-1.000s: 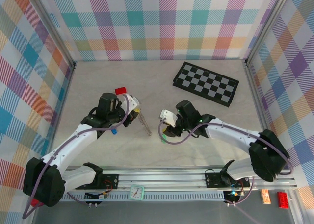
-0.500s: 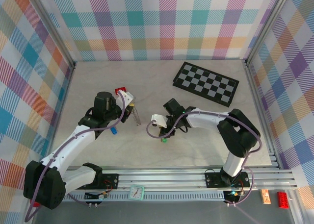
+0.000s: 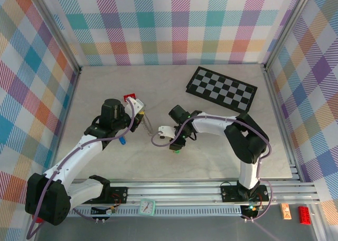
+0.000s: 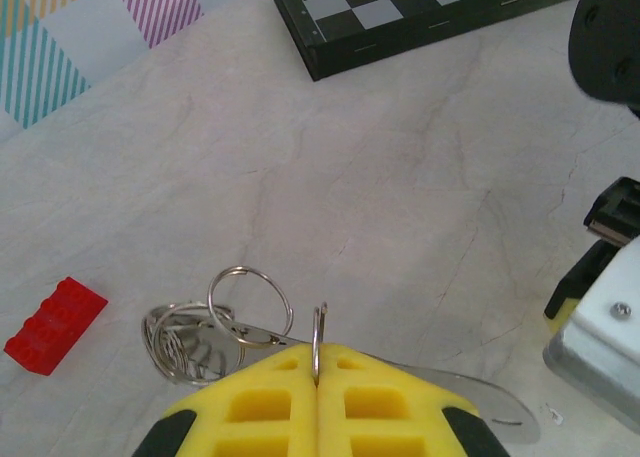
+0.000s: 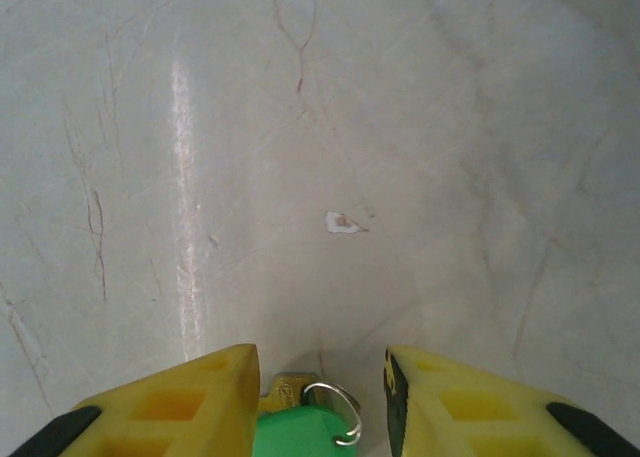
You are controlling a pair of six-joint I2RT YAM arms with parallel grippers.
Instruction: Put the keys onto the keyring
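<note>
Left claw clamps the wiry keyring; right claw, apart, straddles the green key, probably light and slippery: grip its head.

The lower edge cuts off the green key. My left fingers hide the bottom of the keyring. The blue key is too small for detail.
</note>
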